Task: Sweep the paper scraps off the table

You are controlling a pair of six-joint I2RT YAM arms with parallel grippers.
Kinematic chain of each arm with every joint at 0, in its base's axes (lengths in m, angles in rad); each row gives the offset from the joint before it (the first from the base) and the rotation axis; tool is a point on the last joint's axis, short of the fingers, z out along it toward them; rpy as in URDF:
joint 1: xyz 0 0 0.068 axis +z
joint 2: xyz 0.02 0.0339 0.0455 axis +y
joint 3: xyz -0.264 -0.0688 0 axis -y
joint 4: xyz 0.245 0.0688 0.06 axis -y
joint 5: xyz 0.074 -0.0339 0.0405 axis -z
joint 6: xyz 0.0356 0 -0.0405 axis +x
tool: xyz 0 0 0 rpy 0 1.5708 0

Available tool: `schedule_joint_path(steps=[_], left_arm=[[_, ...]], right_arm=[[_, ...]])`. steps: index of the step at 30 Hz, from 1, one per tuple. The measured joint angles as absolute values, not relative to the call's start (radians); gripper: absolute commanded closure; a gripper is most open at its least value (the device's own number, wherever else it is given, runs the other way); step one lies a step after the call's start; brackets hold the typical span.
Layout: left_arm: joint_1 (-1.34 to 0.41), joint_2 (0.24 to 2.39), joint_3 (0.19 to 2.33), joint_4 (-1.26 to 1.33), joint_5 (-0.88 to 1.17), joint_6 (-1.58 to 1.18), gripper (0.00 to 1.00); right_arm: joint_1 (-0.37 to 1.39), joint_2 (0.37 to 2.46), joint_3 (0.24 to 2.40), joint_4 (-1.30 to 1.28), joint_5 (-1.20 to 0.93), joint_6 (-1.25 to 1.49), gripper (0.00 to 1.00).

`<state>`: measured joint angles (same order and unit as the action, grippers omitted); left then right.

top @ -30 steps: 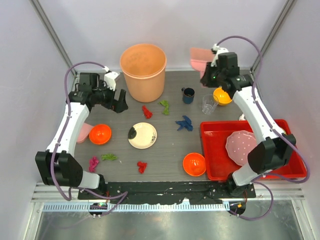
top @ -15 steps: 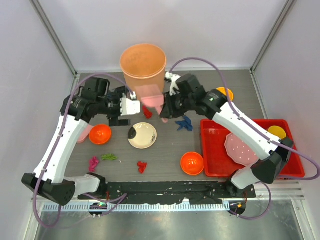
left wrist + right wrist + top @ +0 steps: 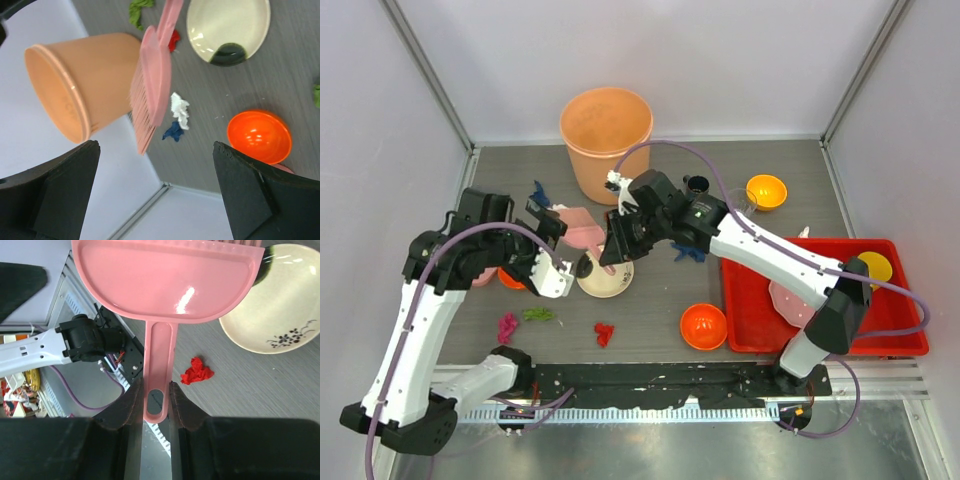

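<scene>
My right gripper [image 3: 618,243] is shut on the handle of the pink dustpan [image 3: 582,232] and holds it raised over the left edge of the cream plate [image 3: 610,280]. In the right wrist view the jaws [image 3: 156,392] clamp the handle below the pan [image 3: 170,280]. My left gripper [image 3: 555,250] hangs open and empty beside the pan; its view shows the pan edge-on [image 3: 152,85]. Paper scraps lie on the table [image 3: 760,160]: blue [image 3: 538,190], blue [image 3: 692,252], red [image 3: 605,333], green [image 3: 538,314], magenta [image 3: 507,325]. The left wrist view shows a white scrap [image 3: 179,110] beside a blue one [image 3: 173,131].
A large orange bucket [image 3: 607,135] stands at the back. Orange bowls sit at the front [image 3: 706,327], the back right [image 3: 766,190] and under my left arm [image 3: 510,278]. The red tray [image 3: 840,335] on the right holds a pink plate and a yellow bowl. A dark cup [image 3: 697,183] stands mid-back.
My right gripper has carried the dustpan from the back right corner to the middle left, over the plate. My left arm has pulled back and risen.
</scene>
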<state>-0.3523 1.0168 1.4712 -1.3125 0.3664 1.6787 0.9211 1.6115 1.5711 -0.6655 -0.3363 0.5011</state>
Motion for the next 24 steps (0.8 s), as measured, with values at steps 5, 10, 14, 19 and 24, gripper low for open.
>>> schedule_joint_path(steps=[5, 10, 14, 19, 24], left_arm=[[-0.352, 1.038, 1.396, -1.329, 0.366, 1.719, 0.00], [-0.352, 1.054, 1.348, -1.272, 0.314, 1.721, 0.29], [-0.352, 1.058, 1.348, -1.245, 0.293, 1.710, 0.80], [-0.352, 1.058, 1.346, -1.324, 0.276, 1.744, 1.00], [-0.352, 1.058, 1.356, -1.351, 0.290, 1.622, 1.00]], right_arm=[[0.957, 1.622, 1.571, -0.628, -0.368, 0.517, 0.99], [0.991, 1.626, 1.581, -0.602, -0.395, 0.525, 0.99], [1.002, 1.633, 1.590, -0.592, -0.414, 0.525, 0.99], [0.995, 1.635, 1.603, -0.579, -0.429, 0.517, 0.99], [0.991, 1.626, 1.608, -0.564, -0.411, 0.469, 0.37]])
